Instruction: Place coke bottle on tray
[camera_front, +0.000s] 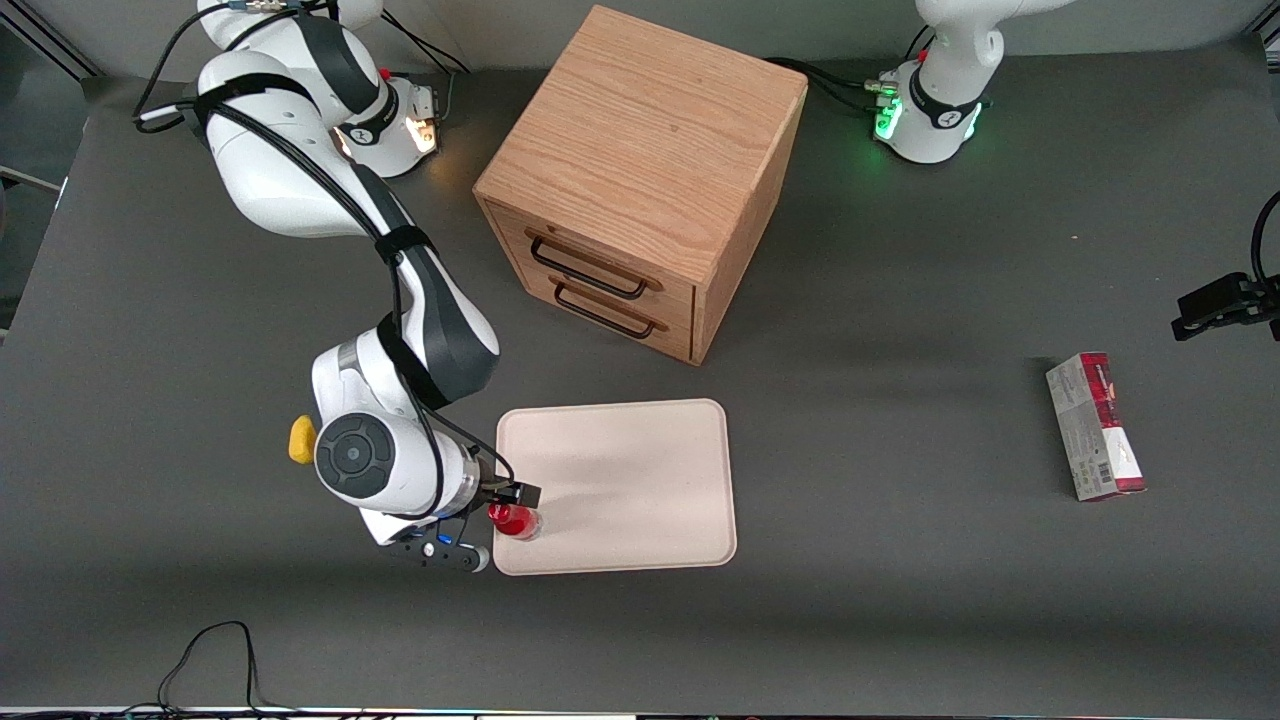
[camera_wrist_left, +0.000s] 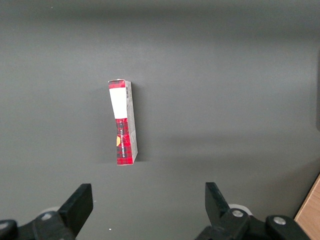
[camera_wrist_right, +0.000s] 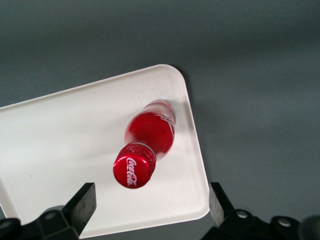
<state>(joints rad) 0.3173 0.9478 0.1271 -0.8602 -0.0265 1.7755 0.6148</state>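
Observation:
The coke bottle (camera_front: 515, 521) is small and bright red with a red cap. It stands on the cream tray (camera_front: 640, 480), in the corner nearest the front camera at the working arm's end. In the right wrist view the bottle (camera_wrist_right: 150, 137) stands upright near the tray's (camera_wrist_right: 60, 150) rounded corner. My right gripper (camera_front: 505, 500) hangs just above the bottle. Its fingers (camera_wrist_right: 82, 202) are spread wide apart and touch nothing; the gripper's midpoint (camera_wrist_right: 150, 207) lies over the tray's rim.
A wooden drawer cabinet (camera_front: 640, 180) stands farther from the front camera than the tray. A yellow lump (camera_front: 301, 440) lies beside the right arm's wrist. A red-and-grey carton (camera_front: 1095, 425) lies toward the parked arm's end, also in the left wrist view (camera_wrist_left: 123, 122).

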